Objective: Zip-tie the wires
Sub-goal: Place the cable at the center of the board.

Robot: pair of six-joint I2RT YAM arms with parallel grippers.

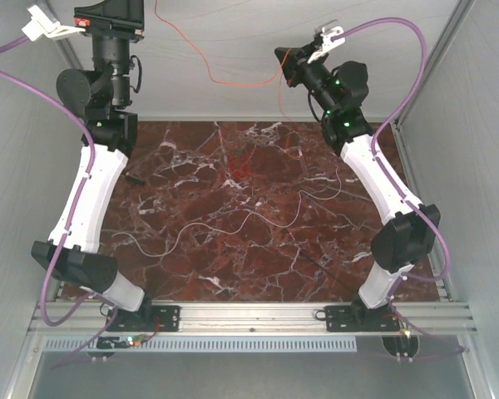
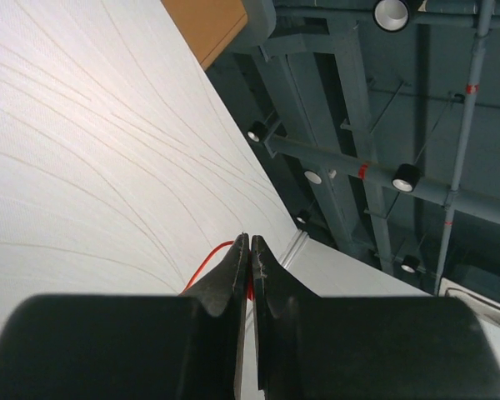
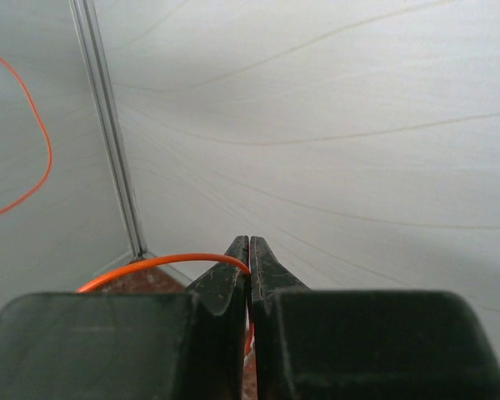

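Note:
An orange wire point(image 1: 212, 76) hangs in a loop in front of the back wall, held up between my two raised grippers. My right gripper point(image 1: 281, 60) is shut on one end; in the right wrist view the orange wire point(image 3: 150, 262) runs in between the closed fingertips of that gripper point(image 3: 249, 243). My left gripper point(image 2: 250, 243) is shut on a red-orange wire point(image 2: 204, 265); in the top view its tips lie past the upper edge. More of the wires lie on the table: a white one point(image 1: 233, 229) and a red tangle point(image 1: 241, 170). I cannot pick out the zip tie for sure.
The table is red-brown marble point(image 1: 191, 274), boxed in by white walls on three sides. A small dark object point(image 1: 134, 178) lies beside the left arm. A thin dark line point(image 1: 328, 270) crosses the front right of the table. Purple cables trail along both arms.

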